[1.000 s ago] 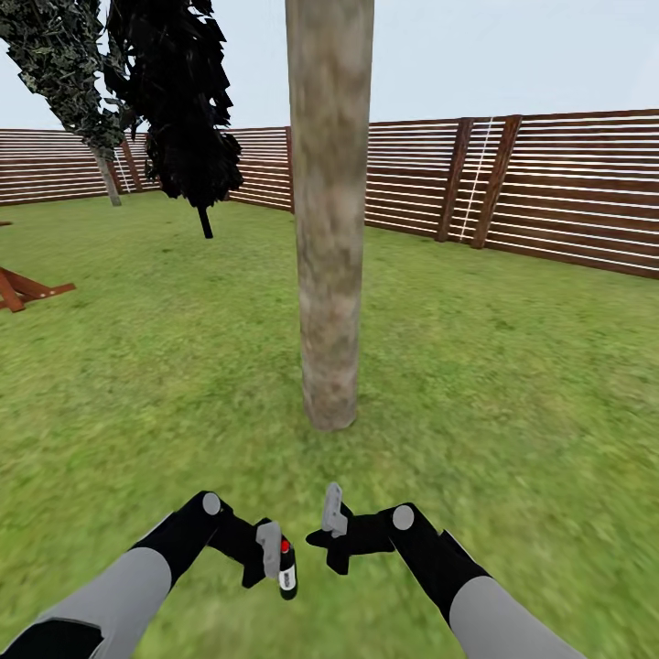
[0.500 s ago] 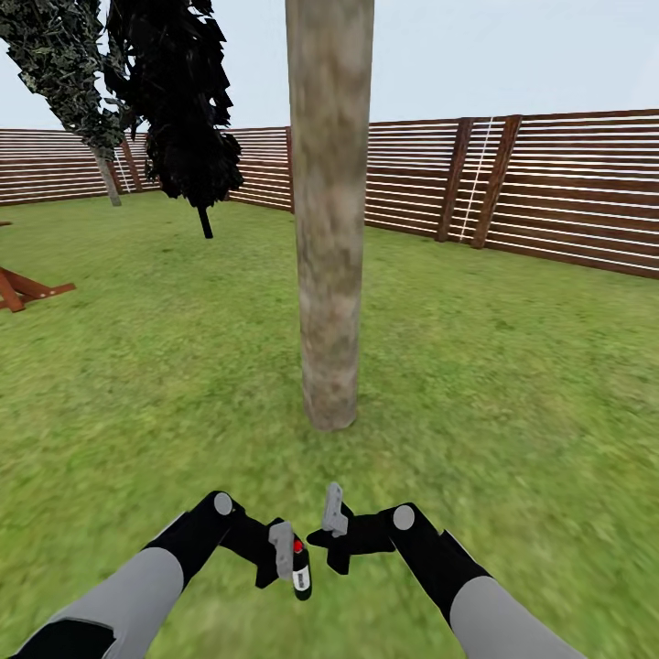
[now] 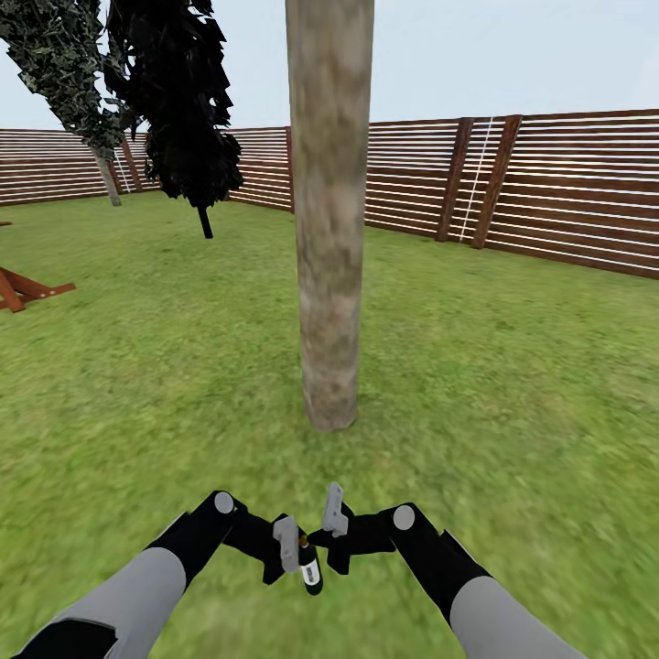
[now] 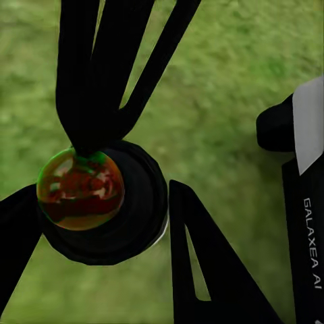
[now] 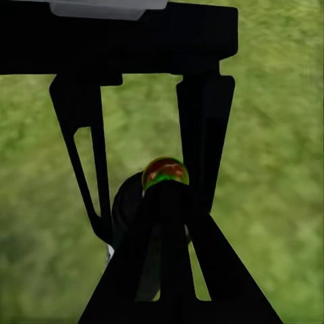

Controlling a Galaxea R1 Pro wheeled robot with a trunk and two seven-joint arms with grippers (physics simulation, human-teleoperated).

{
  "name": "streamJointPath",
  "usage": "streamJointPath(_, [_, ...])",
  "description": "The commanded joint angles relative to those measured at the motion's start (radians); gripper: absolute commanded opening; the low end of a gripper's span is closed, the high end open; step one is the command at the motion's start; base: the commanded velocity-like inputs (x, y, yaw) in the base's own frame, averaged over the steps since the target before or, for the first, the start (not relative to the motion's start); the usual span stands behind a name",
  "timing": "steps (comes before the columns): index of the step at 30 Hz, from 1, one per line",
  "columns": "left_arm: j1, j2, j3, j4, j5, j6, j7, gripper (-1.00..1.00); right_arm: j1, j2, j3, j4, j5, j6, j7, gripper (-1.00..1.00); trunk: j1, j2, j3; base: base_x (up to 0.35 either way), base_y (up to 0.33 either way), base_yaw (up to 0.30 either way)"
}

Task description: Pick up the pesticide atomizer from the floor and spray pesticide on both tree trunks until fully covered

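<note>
While the left tool (image 3: 291,547) grips the pesticide atomizer (image 3: 309,567) near the right tool (image 3: 331,523), bottle tilted, cap end toward the tree trunk (image 3: 329,229) ahead, right tool empty, open grass (image 3: 513,366) all round.

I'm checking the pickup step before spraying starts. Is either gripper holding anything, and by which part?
The left gripper holds the pesticide atomizer, its fingers closed on the dark body below the rounded red top. The right gripper holds nothing.
</note>
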Motion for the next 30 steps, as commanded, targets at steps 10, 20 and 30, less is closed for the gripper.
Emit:
streamJointPath(10, [0.010, 0.067, -0.004, 0.002, -0.020, -0.012, 0.004, -1.00, 0.000, -0.004, -0.001, -0.001, 0.011, -0.008, 0.001, -1.00, 0.000, 0.000, -0.001, 0.000, 0.000, 0.000])
streamJointPath(20, [0.018, 0.295, -0.013, 0.019, -0.021, -0.075, 0.021, -1.00, 0.000, -0.036, -0.004, 0.005, 0.020, -0.008, -0.001, 1.00, 0.000, 0.000, -0.001, 0.000, 0.000, 0.000])
streamJointPath(30, [0.038, 0.213, 0.151, 0.315, 0.191, -0.031, 0.944, -1.00, 0.005, -0.142, -0.011, 0.524, -0.087, -0.077, -0.875, 1.00, 0.000, 0.000, -0.001, 0.000, 0.000, 0.000])
